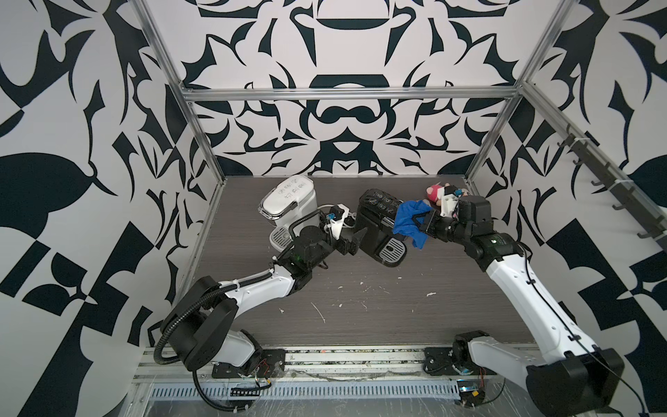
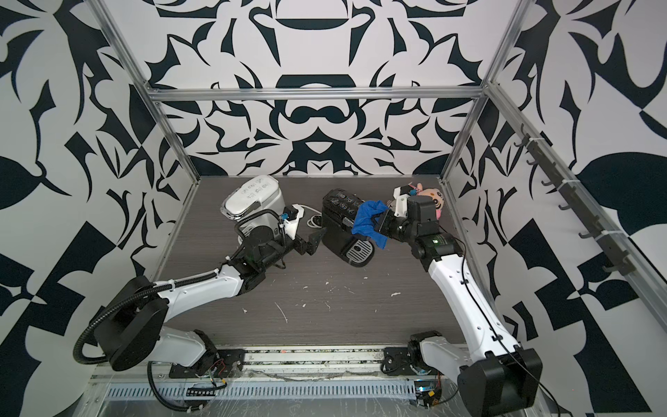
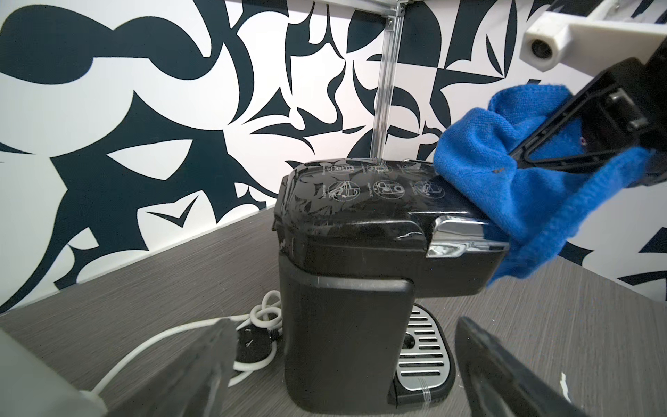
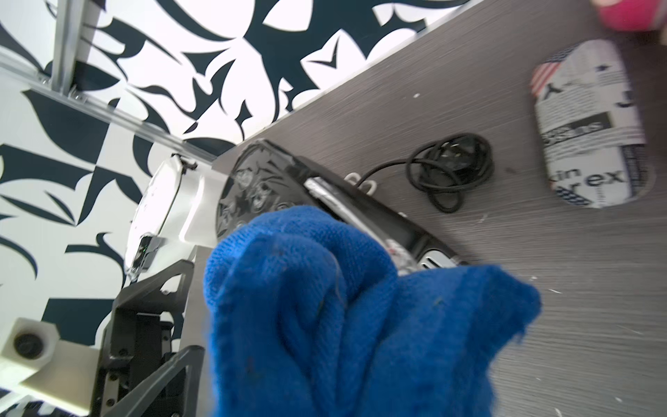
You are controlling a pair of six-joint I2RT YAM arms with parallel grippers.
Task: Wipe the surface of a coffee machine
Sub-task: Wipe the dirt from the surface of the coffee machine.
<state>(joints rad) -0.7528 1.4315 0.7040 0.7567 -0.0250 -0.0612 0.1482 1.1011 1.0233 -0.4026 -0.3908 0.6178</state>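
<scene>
A black coffee machine [image 1: 375,231] [image 2: 337,231] stands mid-table, with a silver drip tray at its front. A blue cloth [image 1: 406,222] [image 2: 364,218] lies bunched on the right end of its glossy lid [image 3: 361,195]. My right gripper [image 1: 420,220] [image 2: 378,218] is shut on the cloth [image 3: 505,180]. In the right wrist view the cloth [image 4: 343,317] hides the jaws. My left gripper [image 1: 358,239] [image 2: 313,242] is open at the machine's left side. Its fingers [image 3: 216,346] flank the machine's lower body [image 3: 343,325], and I cannot tell if they touch it.
A white coffee machine [image 1: 288,202] [image 2: 252,198] stands at the back left, its white cord [image 3: 260,317] coiled to the left of the black one. A black cord [image 4: 451,169], a newspaper-print pouch [image 4: 592,126] and a pink plush toy [image 1: 436,193] lie at the back right. White crumbs [image 1: 429,294] dot the table.
</scene>
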